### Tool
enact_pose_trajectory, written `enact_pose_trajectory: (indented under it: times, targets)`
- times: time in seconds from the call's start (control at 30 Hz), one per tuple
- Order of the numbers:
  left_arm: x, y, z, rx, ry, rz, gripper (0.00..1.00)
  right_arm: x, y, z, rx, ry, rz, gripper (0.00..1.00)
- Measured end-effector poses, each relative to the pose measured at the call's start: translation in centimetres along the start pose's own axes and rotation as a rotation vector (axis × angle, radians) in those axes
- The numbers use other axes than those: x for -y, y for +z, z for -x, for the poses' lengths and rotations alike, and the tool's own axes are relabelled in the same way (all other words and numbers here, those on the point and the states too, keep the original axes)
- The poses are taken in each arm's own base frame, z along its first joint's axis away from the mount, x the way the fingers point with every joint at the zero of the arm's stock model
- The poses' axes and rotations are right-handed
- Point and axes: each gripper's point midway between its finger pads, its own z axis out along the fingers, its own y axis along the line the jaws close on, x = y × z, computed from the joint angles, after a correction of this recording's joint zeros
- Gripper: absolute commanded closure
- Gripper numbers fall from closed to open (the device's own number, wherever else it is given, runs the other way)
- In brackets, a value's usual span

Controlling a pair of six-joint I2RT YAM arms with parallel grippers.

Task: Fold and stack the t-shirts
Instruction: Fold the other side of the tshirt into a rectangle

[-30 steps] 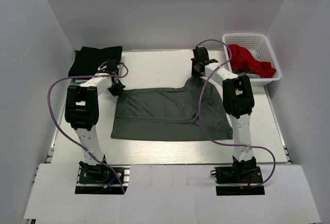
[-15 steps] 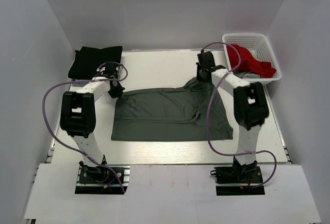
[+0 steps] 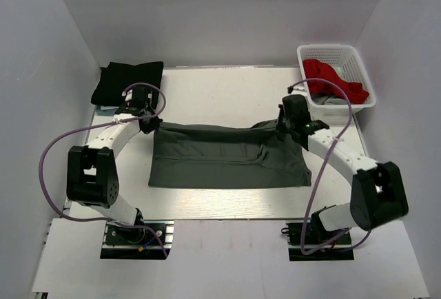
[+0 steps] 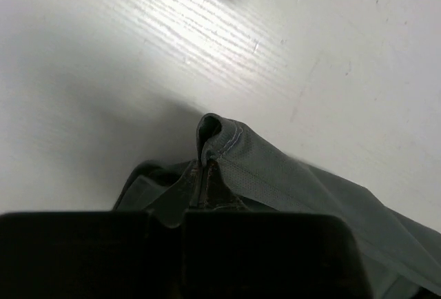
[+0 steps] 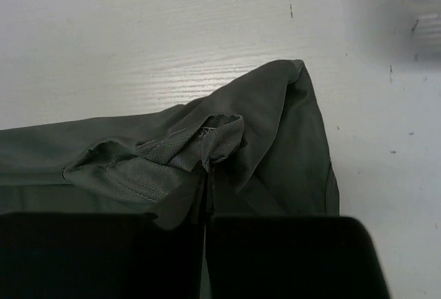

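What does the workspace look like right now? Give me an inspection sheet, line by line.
Surface: white table, grey shirt spread across its middle.
Job's things: grey shirt flat except its far corners; black shirt folded at far left; red shirt bunched in the basket at far right.
Clutter: nothing seen.
Hands: left hand and right hand each shut on a far corner of the grey shirt.
Cables: purple cables loop off both arms; no snag seen.
Surroundings: plain white walls on three sides.

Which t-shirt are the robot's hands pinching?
The dark grey cloth t-shirt mid-table; the folded black t-shirt lies apart, the red t-shirt sits in the white mesh basket.
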Motion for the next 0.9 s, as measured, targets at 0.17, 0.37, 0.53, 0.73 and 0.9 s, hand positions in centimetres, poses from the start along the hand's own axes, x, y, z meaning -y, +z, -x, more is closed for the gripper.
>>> enact_pose_trajectory:
  times: [0.17,0.37,0.53,0.73,0.9]
  targets:
    - [-0.6,-1.2,-1.3,-0.014,0.009,-0.032,1.00,0.8,-2.8,-1.3,0.031,0.030,0.011,1.00]
    - [-2.0,-1.6,-3.5,-0.052,0.007,-0.023,1.00,1.2,-4.3,-3.8,0.016,0.062,0.034,1.00]
    - [-3.8,-2.0,-6.1,-0.085,-0.003,-0.001,0.71,1.6,-4.8,-8.2,-0.085,0.073,0.055,0.60]
    - [-6.3,-3.6,-7.7,-0.113,-0.058,0.097,0.00,2.5,-6.6,-14.9,-0.290,0.096,0.063,0.10]
    - [-5.8,-6.7,-5.3,-0.024,-0.131,0.071,0.00,2.4,-8.6,-13.7,-0.246,0.082,0.103,0.10]
